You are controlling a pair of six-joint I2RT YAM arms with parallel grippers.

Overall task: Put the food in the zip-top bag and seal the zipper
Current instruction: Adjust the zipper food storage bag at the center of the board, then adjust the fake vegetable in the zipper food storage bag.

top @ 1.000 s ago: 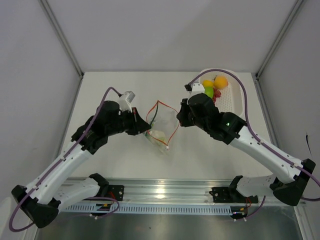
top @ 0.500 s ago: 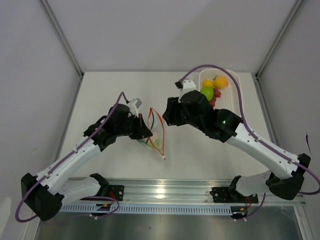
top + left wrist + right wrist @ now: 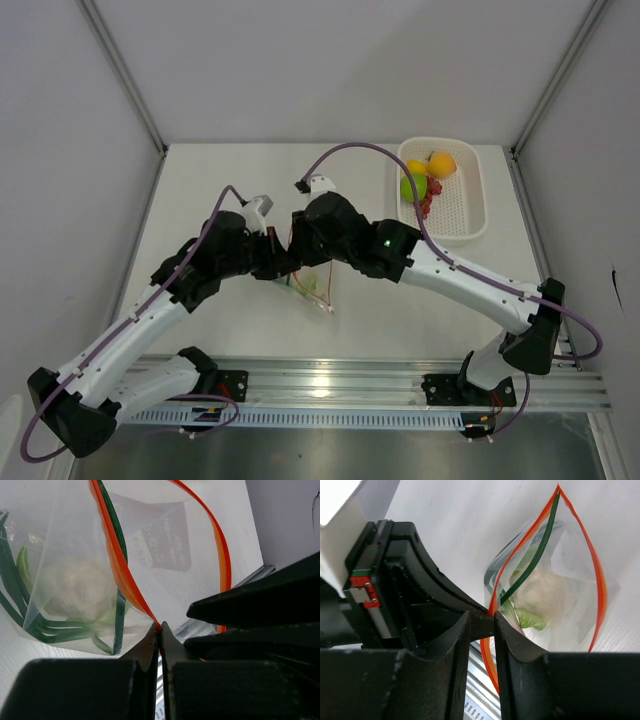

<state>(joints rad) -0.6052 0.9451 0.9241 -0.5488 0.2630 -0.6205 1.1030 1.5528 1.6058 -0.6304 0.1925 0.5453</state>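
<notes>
Left fingers (image 3: 147,647) are pressed tight on one end of the zipper (image 3: 117,565), and the right fingers (image 3: 455,645) now sit just beside them.

The right arm is no longer over by the white basket (image 3: 470,205); it has swung across to the corner the left fingers hold. Its fingers are almost together, and I cannot tell if they pinch the red-orange strip yet. Sealing looks ready to start, but the green apple (image 3: 412,187) and the orange-yellow round fruit (image 3: 441,164) lie in the basket, far from both sets of fingers. The zip-top bag (image 3: 312,285) stretches out from the fingers over the bench (image 3: 220,180). It is clear and crinkly, its mouth is wide open, and a pale leafy piece (image 3: 75,590) and green stalks (image 3: 15,605) are inside.
</notes>
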